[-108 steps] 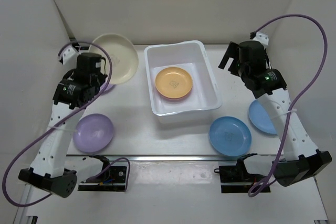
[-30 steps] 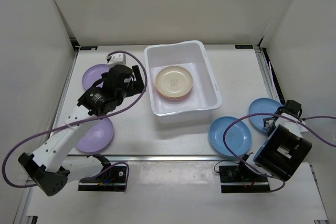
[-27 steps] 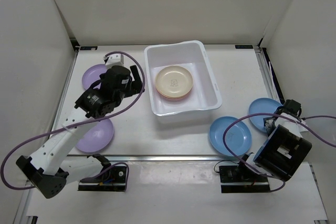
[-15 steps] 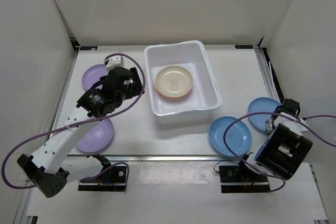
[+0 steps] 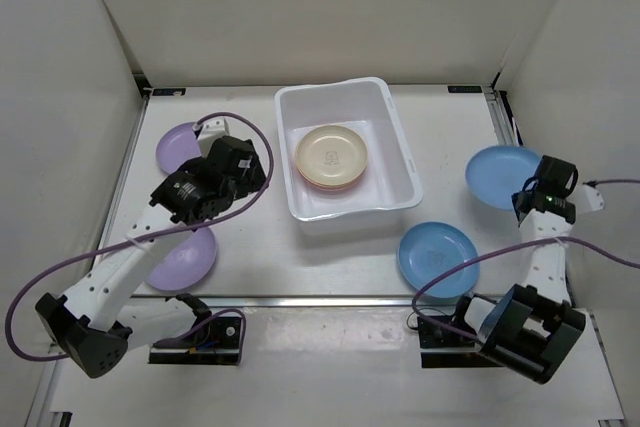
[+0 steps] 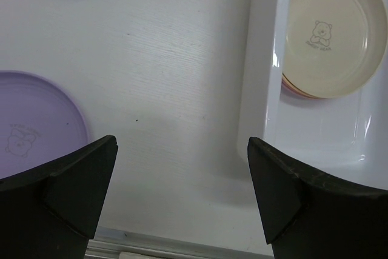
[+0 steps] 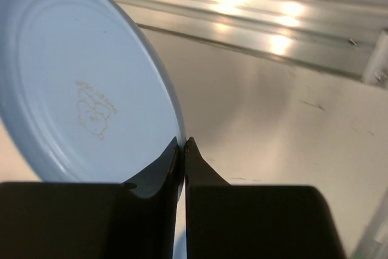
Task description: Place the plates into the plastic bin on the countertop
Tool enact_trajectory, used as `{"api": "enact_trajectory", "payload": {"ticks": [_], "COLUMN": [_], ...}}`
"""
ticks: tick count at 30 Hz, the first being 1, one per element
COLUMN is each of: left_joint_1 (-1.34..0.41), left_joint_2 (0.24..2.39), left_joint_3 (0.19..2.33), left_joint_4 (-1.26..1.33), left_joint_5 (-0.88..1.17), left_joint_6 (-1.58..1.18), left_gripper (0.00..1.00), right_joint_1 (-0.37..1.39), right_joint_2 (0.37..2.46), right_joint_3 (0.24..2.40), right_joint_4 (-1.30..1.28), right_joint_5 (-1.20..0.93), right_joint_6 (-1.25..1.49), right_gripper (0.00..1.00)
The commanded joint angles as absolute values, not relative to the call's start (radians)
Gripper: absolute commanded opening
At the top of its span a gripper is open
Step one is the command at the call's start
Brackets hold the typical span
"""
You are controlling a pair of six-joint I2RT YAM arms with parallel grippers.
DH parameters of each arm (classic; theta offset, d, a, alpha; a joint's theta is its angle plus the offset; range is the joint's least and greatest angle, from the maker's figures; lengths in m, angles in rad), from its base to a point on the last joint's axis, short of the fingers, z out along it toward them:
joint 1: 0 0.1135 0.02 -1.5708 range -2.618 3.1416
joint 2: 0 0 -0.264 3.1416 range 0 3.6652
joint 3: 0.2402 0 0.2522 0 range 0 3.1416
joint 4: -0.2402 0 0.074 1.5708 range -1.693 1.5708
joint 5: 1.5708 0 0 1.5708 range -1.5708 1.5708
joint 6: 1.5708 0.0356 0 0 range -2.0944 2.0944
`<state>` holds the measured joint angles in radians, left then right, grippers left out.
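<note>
The right fingers (image 7: 159, 170) are pinching the blue plate (image 7: 73, 83) at its rim, apparently off the bench (image 7: 267, 119); the left fingers (image 6: 70, 180) are hovering spread.

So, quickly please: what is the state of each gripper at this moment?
Left gripper: open, holding nothing.
Right gripper: closed on the rim of the blue plate.
</note>
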<state>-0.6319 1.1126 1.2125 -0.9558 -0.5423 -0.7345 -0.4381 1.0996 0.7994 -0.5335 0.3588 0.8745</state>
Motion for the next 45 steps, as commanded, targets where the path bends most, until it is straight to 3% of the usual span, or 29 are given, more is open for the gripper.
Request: {"api": "enact_trajectory", "payload": {"ticks": [1, 5, 10, 18, 28, 31, 38, 40, 41, 43, 44, 45], "left_joint_1": [-0.600, -0.528, -0.414, -0.198, -0.019, 0.060, 0.257, 0.333, 0.359, 0.422, 0.436, 0.445], "left_joint_2": [1.117, 1.115, 1.080, 1.052, 1.062, 1.052, 1.066, 1.072, 1.075, 1.077, 1.080, 1.094], "left_joint_3": [1.200, 1.158, 1.086, 0.957, 0.897, 0.878, 0.853, 0.853, 0.853, 0.842, 0.835, 0.821], "left_joint_4": [-0.991, -0.991, -1.000, -1.011, -1.087, -1.082, -0.988, -0.965, -0.966, -0.954, -0.945, -0.933], "left_joint_5": [-0.542, -0.473, -0.416, -0.319, -0.386, -0.440, -0.410, -0.403, -0.394, -0.385, -0.355, -0.348], "left_joint_6": [-0.775, -0.787, -0.850, -0.856, -0.876, -0.877, -0.789, -0.741, -0.726, -0.709, -0.698, -0.696], "left_gripper": [0.99, 1.00, 1.00, 1.00, 0.99, 0.99, 1.00, 1.00, 0.99, 0.99, 0.99, 0.99], "right_joint_1": [-0.379, -0.273, -0.076, 0.316, 0.443, 0.440, 0.440, 0.440, 0.440, 0.440, 0.439, 0.437], "right_joint_2": [1.054, 1.103, 1.199, 1.451, 1.707, 1.788, 1.884, 1.907, 1.911, 1.921, 1.919, 1.911], "right_joint_3": [0.980, 1.132, 1.264, 1.365, 1.434, 1.456, 1.518, 1.538, 1.557, 1.575, 1.588, 1.592], "right_joint_4": [-0.483, -0.447, -0.352, -0.337, -0.362, -0.365, -0.351, -0.360, -0.379, -0.394, -0.412, -0.417], "right_joint_5": [0.371, 0.327, 0.091, 0.018, 0.054, 0.052, 0.092, 0.121, 0.130, 0.155, 0.164, 0.175], "right_joint_6": [0.838, 0.775, 0.582, 0.315, 0.311, 0.325, 0.334, 0.336, 0.336, 0.336, 0.336, 0.336], "right_gripper": [0.00, 0.00, 0.00, 0.00, 0.00, 0.09, 0.10, 0.18, 0.33, 0.52, 0.70, 0.78]}}
